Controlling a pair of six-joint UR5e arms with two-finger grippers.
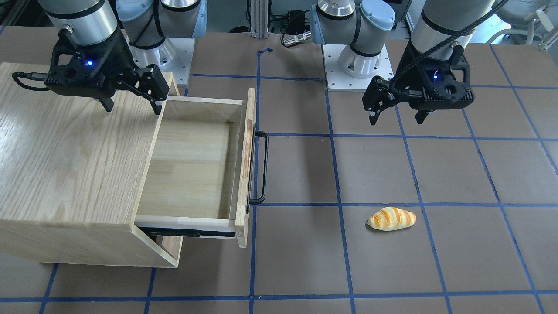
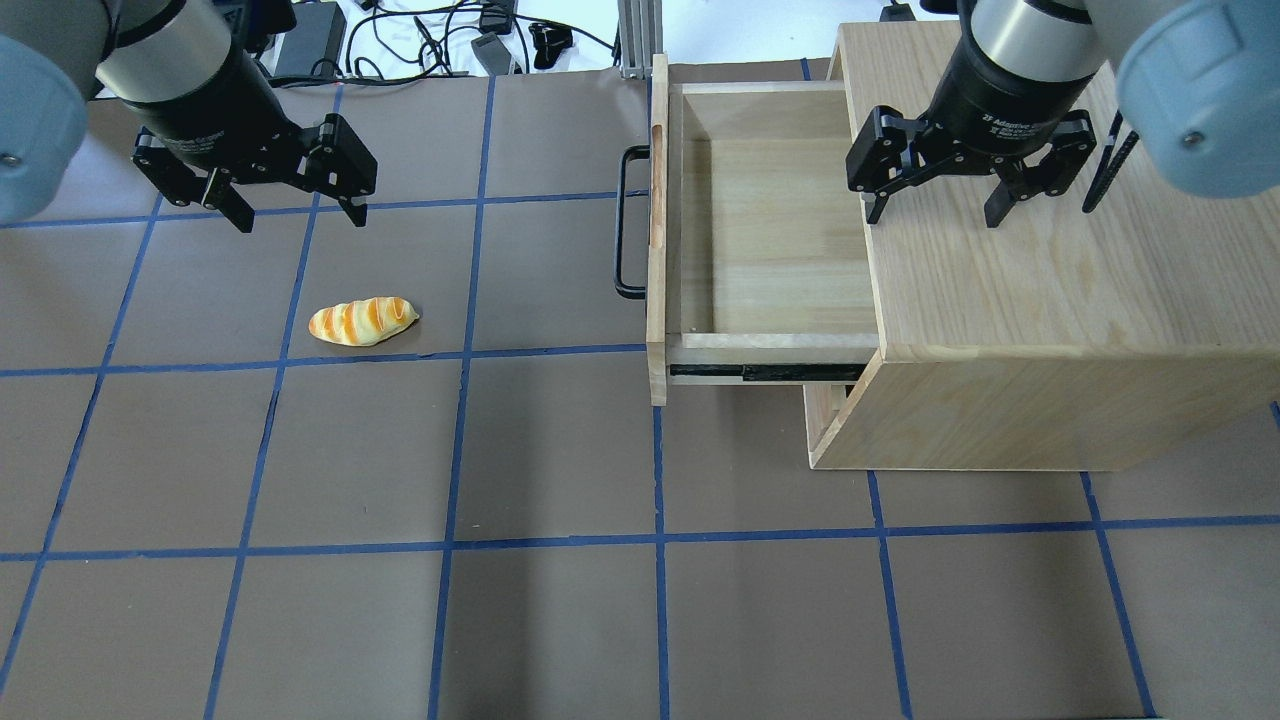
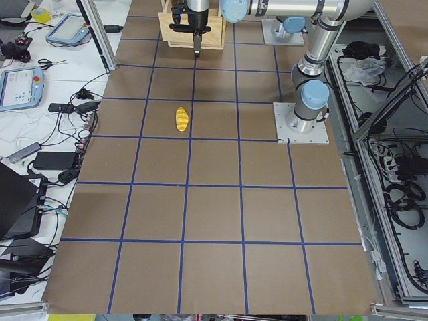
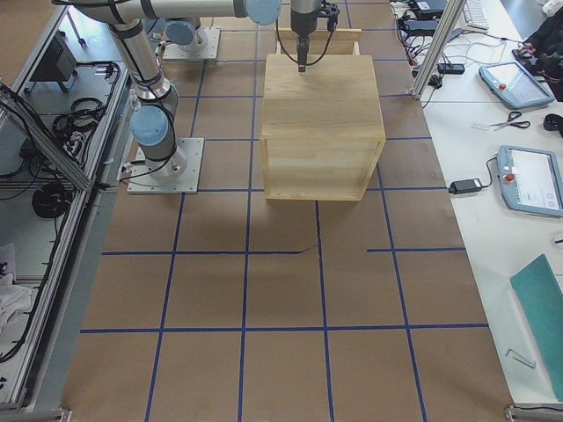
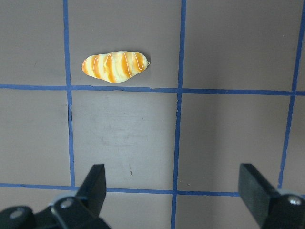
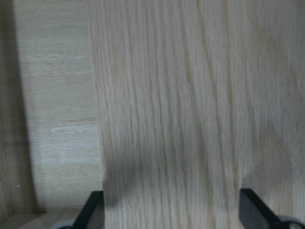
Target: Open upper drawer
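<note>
The upper drawer (image 2: 770,240) is pulled out of the oak cabinet (image 2: 1040,300), empty inside, its black bar handle (image 2: 628,222) facing the table's middle. It also shows in the front-facing view (image 1: 192,170) with its handle (image 1: 260,168). My right gripper (image 2: 935,212) is open and empty above the cabinet top near its front edge, also seen from the front (image 1: 130,105). My left gripper (image 2: 297,216) is open and empty above the table, far from the drawer, also seen from the front (image 1: 396,118).
A striped orange bread roll (image 2: 362,321) lies on the brown mat below my left gripper and shows in the left wrist view (image 5: 116,66). Blue tape lines grid the table. Cables and tablets lie beyond the table's edges.
</note>
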